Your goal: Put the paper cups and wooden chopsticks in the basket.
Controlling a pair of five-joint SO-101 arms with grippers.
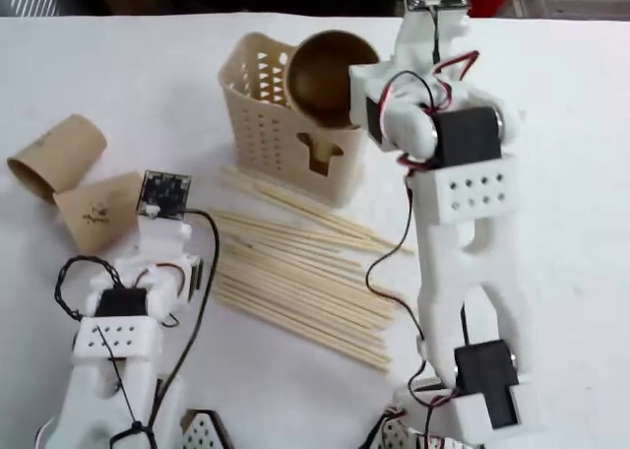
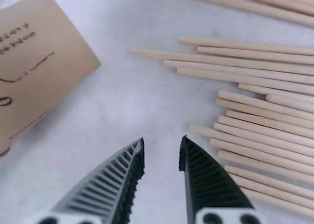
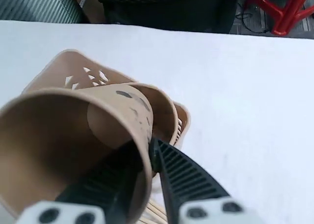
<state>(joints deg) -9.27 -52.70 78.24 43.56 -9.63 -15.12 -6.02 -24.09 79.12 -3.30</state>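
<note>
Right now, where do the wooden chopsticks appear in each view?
High view: wooden chopsticks spread on the white table, before the basket.
Left wrist view: beside the open left end effector, opposite a lying paper cup.
Right wrist view: a few tips beside the held paper cup.
Shared landmark: the white table.

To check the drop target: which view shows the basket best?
The high view: the basket stands upright, nearly whole, a paper cup at its mouth. In the right wrist view the held cup hides most of the basket.
</note>
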